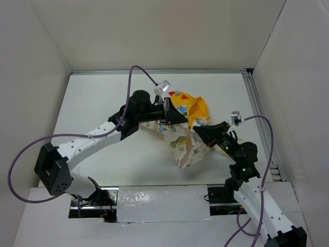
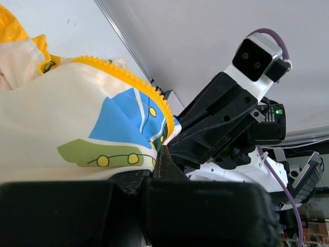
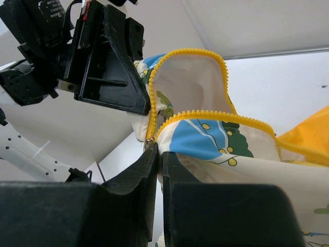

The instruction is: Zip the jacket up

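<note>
The jacket (image 1: 182,143) hangs bunched between the two grippers over the middle of the table, cream with blue and green prints, its yellow hood (image 1: 191,105) lying behind. My left gripper (image 1: 174,117) is shut on the jacket's front edge (image 2: 154,149), just below the yellow zipper teeth (image 2: 139,85). My right gripper (image 1: 199,131) is shut at the small metal zipper slider (image 3: 150,139), where the two yellow tooth rows (image 3: 221,117) meet. Above that point the rows spread apart in an open loop. In the right wrist view my left gripper (image 3: 110,67) is close by at the upper left.
White walls close in the white table (image 1: 103,103) on three sides. A metal rail (image 1: 259,118) runs along the right edge. Purple cables (image 1: 20,154) loop off both arms. The arm bases and a taped strip (image 1: 159,203) sit at the near edge.
</note>
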